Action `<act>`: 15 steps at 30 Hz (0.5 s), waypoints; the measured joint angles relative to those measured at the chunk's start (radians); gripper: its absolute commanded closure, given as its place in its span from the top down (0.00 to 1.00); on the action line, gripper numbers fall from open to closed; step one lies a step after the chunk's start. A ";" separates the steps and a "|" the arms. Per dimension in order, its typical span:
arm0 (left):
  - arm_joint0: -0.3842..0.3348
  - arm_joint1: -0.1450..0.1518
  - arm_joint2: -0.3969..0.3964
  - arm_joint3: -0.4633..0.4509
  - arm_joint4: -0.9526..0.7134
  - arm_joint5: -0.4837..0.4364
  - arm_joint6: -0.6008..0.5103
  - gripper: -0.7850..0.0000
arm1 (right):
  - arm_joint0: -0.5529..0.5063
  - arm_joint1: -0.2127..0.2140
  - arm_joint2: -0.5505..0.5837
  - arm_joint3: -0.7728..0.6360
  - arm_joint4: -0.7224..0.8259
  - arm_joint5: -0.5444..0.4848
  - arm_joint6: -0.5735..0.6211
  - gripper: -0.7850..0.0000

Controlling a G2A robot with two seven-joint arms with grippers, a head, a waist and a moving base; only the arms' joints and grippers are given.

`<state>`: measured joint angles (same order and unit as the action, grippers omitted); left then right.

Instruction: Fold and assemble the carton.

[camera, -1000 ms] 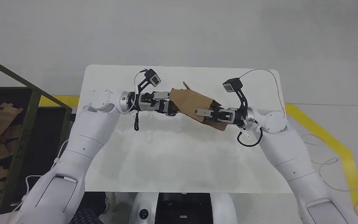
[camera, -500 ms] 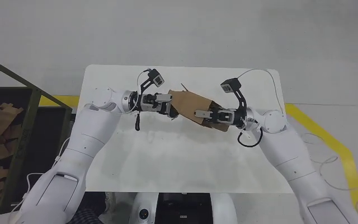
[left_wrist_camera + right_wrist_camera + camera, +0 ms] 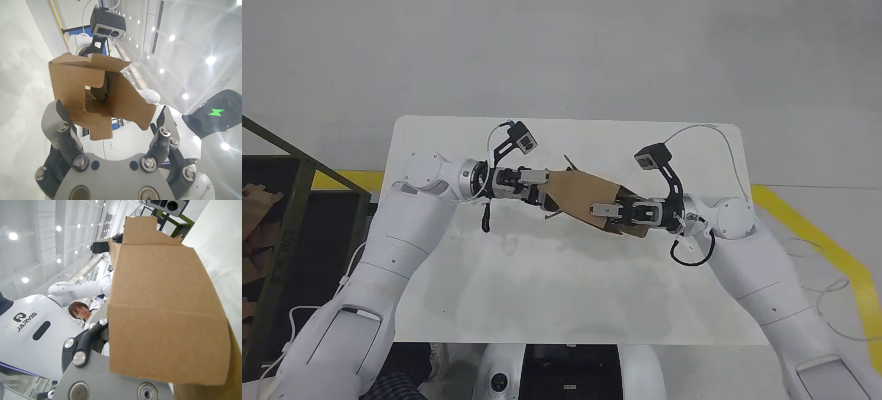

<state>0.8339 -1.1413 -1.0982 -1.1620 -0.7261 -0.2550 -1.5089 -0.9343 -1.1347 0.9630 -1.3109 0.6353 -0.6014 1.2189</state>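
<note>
Carton (image 3: 582, 192) spans both claws — its loose end flaps sit between the wide-open, ungripping jaws of the left gripper (image 3: 110, 110), likely for tucking — while the right gripper (image 3: 606, 211) apparently steadies the far end, its hold hidden by cardboard.

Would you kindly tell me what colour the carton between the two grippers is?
Plain brown cardboard; the carton shows best in the right wrist view.

Left arm (image 3: 427, 185): elbow bent, forearm pointing inward. Left gripper (image 3: 110, 113): fingers spread wide apart. Right arm (image 3: 732, 222): forearm pointing inward, opposite. Right gripper (image 3: 608, 211): clamped on a carton (image 3: 580, 188) wall, facing the left gripper.
</note>
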 measured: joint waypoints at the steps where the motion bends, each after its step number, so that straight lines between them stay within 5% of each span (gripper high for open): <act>1: 0.000 0.000 -0.001 -0.002 -0.001 0.000 -0.001 1.00 | 0.001 0.001 -0.002 -0.001 0.001 0.000 0.000 0.00; 15: 0.011 0.002 -0.001 -0.038 0.007 0.003 -0.013 1.00 | 0.019 0.013 -0.042 0.002 0.011 -0.015 -0.015 0.00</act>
<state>0.8449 -1.1389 -1.0991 -1.2000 -0.7193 -0.2516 -1.5220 -0.9157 -1.1219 0.9210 -1.3085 0.6466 -0.6161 1.2042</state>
